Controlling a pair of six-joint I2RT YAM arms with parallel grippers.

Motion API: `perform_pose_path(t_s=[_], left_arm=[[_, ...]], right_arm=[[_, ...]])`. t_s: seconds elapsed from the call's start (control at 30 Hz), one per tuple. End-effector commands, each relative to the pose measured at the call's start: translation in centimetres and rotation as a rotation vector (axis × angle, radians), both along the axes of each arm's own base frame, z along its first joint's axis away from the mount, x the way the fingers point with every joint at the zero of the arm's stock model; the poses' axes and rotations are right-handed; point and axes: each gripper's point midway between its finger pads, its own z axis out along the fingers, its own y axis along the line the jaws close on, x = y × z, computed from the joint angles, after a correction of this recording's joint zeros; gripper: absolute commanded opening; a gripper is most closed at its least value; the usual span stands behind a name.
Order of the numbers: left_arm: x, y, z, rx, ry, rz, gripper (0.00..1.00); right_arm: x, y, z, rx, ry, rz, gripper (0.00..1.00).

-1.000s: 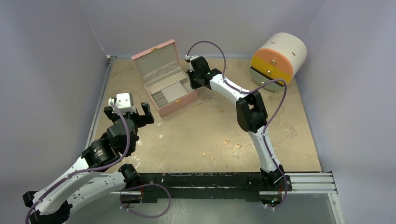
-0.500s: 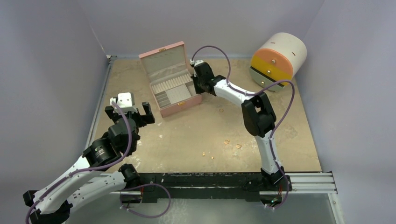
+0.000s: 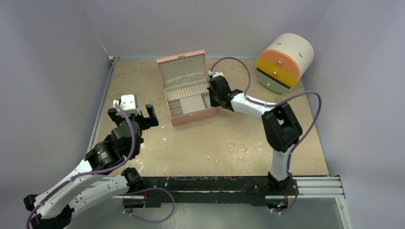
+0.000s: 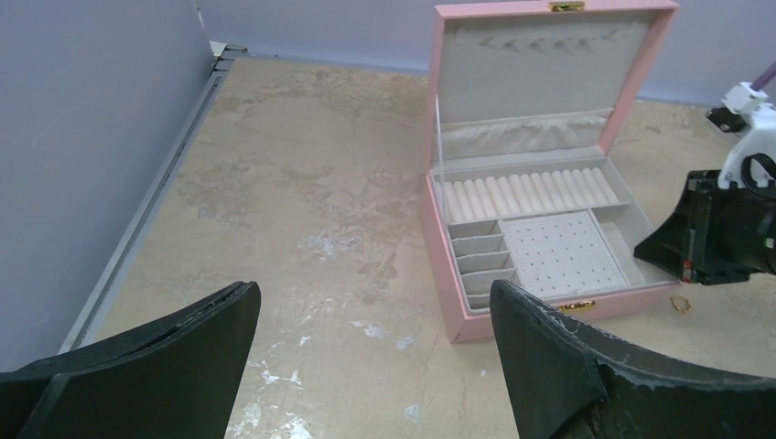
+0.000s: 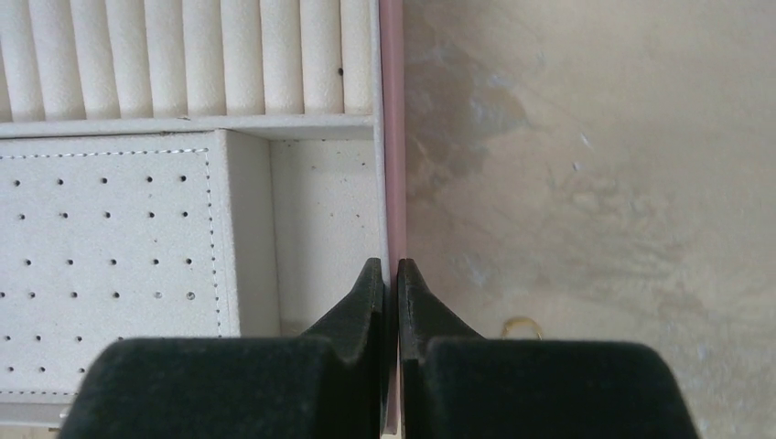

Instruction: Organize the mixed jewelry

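L claw (image 3: 131, 116) hangs over the surface (image 3: 143, 86) close to the arm bases, jaws wide, nothing held; its wrist view shows only bare surface btw the fingers (image 4: 183, 352). Ahead & to the R of it sits the pink box (image 4: 540, 183), lid up. A few tiny gold pieces (image 3: 231, 144) lie on the surface well behind the R claw (image 3: 213, 95), toward the bases, each apart from the others. R claw is pinched narrow on the box's R wall, one finger (image 5: 361, 302) inside the end compartment, the other outside. One gold ring (image 5: 520, 325) lies on the surface just R of the outer finger, outside the box. L of this claw: dotted stud pad (image 5: 101, 238); beyond its tips, ring rolls (image 5: 183, 55). Far off to its R, a round drawer unit (image 3: 284, 57) on its side.
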Motion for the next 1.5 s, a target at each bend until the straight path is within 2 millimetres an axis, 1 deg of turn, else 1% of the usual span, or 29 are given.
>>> perform_pose_path(t_s=[0.0, 0.17, 0.33, 0.4, 0.5, 0.57, 0.63, 0.67, 0.8, 0.9, 1.07, 1.17, 1.27, 1.4, 1.47], left_arm=[[0.2, -0.6, 0.0, -0.016, -0.003, -0.009, 0.96], [0.3, -0.7, -0.2, -0.008, 0.003, -0.008, 0.96], [0.5, -0.9, -0.5, 0.005, 0.012, -0.006, 0.96], [0.6, -1.0, -0.5, 0.007, 0.014, -0.007, 0.96], [0.6, -1.0, -0.6, 0.011, 0.017, -0.008, 0.96], [0.6, -1.0, -0.7, 0.015, 0.019, -0.007, 0.96], [0.6, -1.0, -0.7, 0.015, 0.019, -0.005, 0.96], [0.7, -1.0, -0.7, 0.017, 0.021, -0.003, 0.96], [0.7, -1.0, -0.7, 0.020, 0.021, -0.003, 0.96], [0.7, -1.0, -0.8, 0.023, 0.022, -0.002, 0.96], [0.8, -1.2, -0.9, 0.030, 0.028, -0.006, 0.96], [0.9, -1.4, -1.0, 0.036, 0.032, -0.012, 0.96], [0.9, -1.5, -1.1, 0.037, 0.034, -0.017, 0.96], [0.9, -1.6, -1.2, 0.039, 0.036, -0.023, 0.96], [1.0, -1.7, -1.2, 0.042, 0.039, -0.023, 0.96]], right_arm=[[-1.4, -1.4, 1.2, 0.062, -0.017, -0.090, 0.00], [-3.2, -2.6, 0.3, 0.076, 0.006, -0.127, 0.00], [-4.0, -2.7, 0.1, 0.113, 0.023, -0.143, 0.00], [-4.1, -2.7, 0.6, 0.119, 0.016, -0.145, 0.14], [-4.0, -2.6, 1.9, 0.126, 0.003, -0.133, 0.26], [-4.3, -2.3, 2.8, 0.137, 0.006, -0.110, 0.30], [-4.4, -2.4, 3.8, 0.136, -0.007, -0.105, 0.34], [-4.5, -2.6, 4.7, 0.139, -0.020, -0.098, 0.36], [-5.5, -3.3, 6.5, 0.134, -0.044, -0.070, 0.45], [-6.7, -4.3, 7.8, 0.129, -0.066, -0.060, 0.47], [-9.2, -7.1, 9.0, 0.090, -0.070, -0.091, 0.47], [-11.2, -8.7, 8.5, 0.069, -0.035, -0.127, 0.45], [-13.2, -9.6, 7.3, 0.069, 0.021, -0.139, 0.45], [-15.7, -10.0, 5.3, 0.089, 0.100, -0.127, 0.45], [-16.8, -10.2, 4.0, 0.092, 0.137, -0.127, 0.43]])
